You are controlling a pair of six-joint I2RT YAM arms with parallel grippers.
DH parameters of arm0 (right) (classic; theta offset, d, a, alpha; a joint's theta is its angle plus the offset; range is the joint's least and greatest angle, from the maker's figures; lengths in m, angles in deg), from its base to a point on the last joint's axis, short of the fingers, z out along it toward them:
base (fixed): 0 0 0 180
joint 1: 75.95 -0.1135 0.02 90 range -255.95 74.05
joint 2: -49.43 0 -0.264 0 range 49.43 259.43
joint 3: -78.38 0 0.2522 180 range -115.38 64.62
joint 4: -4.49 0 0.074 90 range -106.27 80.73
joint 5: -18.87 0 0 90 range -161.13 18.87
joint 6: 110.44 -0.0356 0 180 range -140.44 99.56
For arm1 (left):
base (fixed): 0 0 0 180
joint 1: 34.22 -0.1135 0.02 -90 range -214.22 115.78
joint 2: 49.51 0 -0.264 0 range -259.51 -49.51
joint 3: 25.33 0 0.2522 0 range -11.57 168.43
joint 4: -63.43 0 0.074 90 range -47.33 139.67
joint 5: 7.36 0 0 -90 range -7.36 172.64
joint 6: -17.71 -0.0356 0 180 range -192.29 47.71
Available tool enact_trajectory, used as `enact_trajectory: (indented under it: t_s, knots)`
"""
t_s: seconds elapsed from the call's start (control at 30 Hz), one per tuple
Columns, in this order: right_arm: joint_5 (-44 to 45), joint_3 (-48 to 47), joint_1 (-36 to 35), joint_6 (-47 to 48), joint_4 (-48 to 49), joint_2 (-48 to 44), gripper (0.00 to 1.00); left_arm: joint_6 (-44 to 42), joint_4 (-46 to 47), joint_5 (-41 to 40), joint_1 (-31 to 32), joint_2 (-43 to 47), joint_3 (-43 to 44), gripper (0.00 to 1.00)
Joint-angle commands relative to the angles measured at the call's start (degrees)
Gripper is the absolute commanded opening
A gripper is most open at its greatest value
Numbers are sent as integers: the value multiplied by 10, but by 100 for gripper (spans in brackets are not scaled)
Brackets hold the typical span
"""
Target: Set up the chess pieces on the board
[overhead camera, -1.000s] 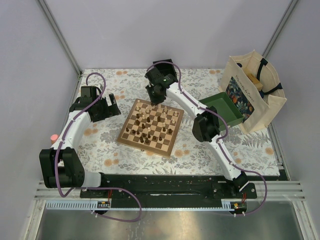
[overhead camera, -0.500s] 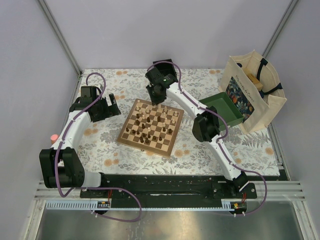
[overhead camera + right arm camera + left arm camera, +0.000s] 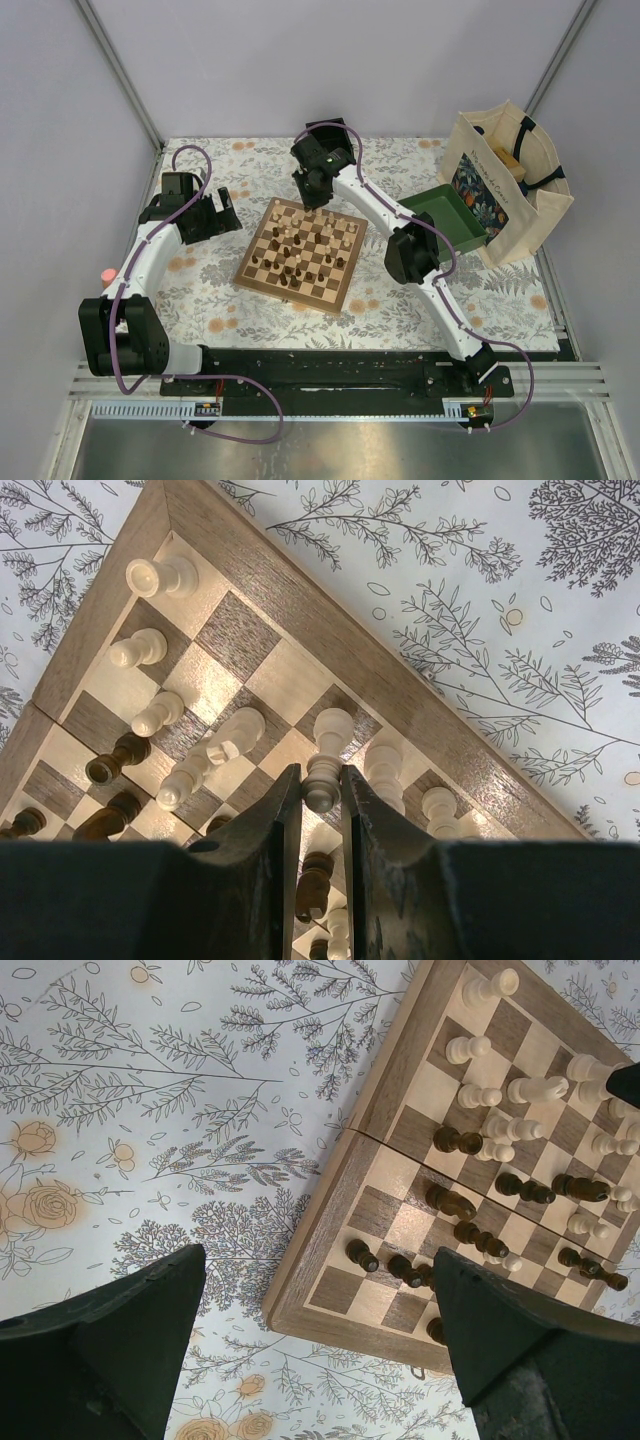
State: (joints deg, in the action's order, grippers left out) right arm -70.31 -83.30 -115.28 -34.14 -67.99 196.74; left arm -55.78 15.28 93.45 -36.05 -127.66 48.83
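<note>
Nowhere near done: chess pieces [image 3: 305,245] mostly jumbled across the middle of the board [image 3: 243,272], right gripper [image 3: 320,780] pinched narrow on a cream piece [image 3: 326,748] near the far edge, left gripper [image 3: 318,1260] gaping wide and empty off the left side.

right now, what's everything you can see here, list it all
board: one, tan and dark brown checks, mid-table
chess pieces: many, cream and dark brown, mixed across the board, standing upright
tray: one, green, right of the board
tote bag: one, cream, far right
tablecloth: one, white floral, under everything
left fingers: two, black, open, left of the board
right fingers: two, black, shut on a cream piece, board's far edge
</note>
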Motion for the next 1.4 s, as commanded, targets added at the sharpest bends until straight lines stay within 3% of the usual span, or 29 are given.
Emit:
enact_trajectory:
  t_s: [0.0,0.2,0.37,0.77,1.37]
  knots:
    - [-2,-25,-3,5,-6,8,24,3,14,11,1,6,17,99]
    - [-4,-25,-3,4,-4,8,27,3,13,11,1,8,18,99]
    - [-5,-26,-3,2,1,8,37,3,14,10,0,8,19,99]
    - [-22,-31,-3,-5,20,-9,44,2,14,11,0,10,17,99]
    - [-33,2,-2,-9,41,-112,47,11,14,11,2,8,9,99]
